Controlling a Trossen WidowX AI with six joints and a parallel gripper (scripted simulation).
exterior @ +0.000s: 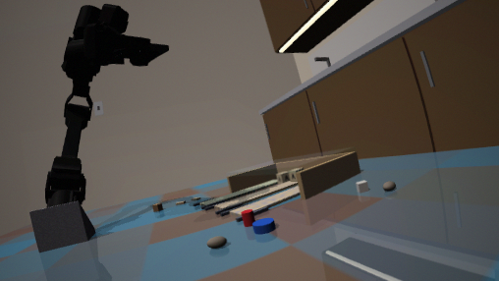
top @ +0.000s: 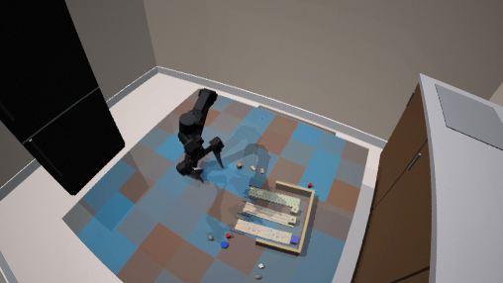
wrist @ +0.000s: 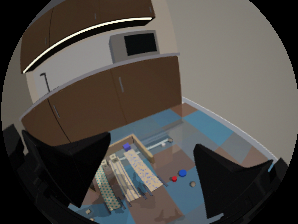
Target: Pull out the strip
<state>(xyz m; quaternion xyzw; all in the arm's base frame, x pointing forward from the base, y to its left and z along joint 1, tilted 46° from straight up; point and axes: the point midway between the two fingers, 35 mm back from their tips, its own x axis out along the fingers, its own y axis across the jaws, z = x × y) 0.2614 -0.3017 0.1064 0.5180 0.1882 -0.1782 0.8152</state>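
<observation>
A green-dotted strip (top: 272, 196) (wrist: 106, 187), a cream striped strip (top: 264, 213) (wrist: 124, 180) and a blue-speckled strip (top: 262, 232) (wrist: 145, 172) lie side by side. A pale cube (top: 295, 209) (wrist: 104, 163) sits at the green strip's far end, another pale cube (top: 292, 220) (wrist: 113, 157) at the striped strip's, and a blue-purple cube (top: 294, 239) (wrist: 127, 146) at the speckled strip's. In the exterior view both pale cubes show dark marks, too small to read surely. My gripper (top: 213, 174) (exterior: 167, 48) (wrist: 153, 144) is open and empty, high above the floor and away from the strips.
A low wooden frame (top: 308, 218) (exterior: 329, 175) encloses the strips' cube ends on three sides. A red cylinder (top: 228, 235) (exterior: 248, 217), a blue disc (top: 224, 244) (exterior: 264, 226) and a pebble (top: 210, 237) (exterior: 216, 242) lie near the speckled strip. Small blocks lie beyond the green strip.
</observation>
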